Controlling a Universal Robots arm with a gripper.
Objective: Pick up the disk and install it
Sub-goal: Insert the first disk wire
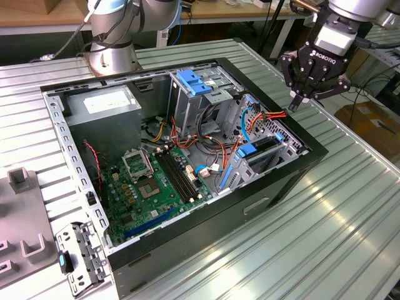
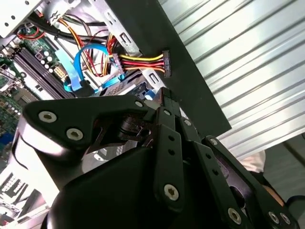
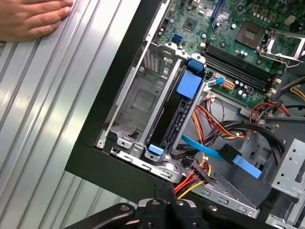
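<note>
table (image 1: 350,206): ribbed metal, glossy | computer case (image 1: 206,244): matt black | gripper (image 1: 294,105): matt black (bright screw heads (image 2: 171,192)) | drive bay (image 3: 138,102): dull grey metal

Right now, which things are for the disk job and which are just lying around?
For the job:
claw, shut, above the case rim
disk, seemingly on edge inside the case

Lying about:
cage with a blue handle, inside the case
tray
hand, flat on the table

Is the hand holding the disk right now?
No, the hand hangs empty above the edge of the case, fingers closed on nothing.
</note>
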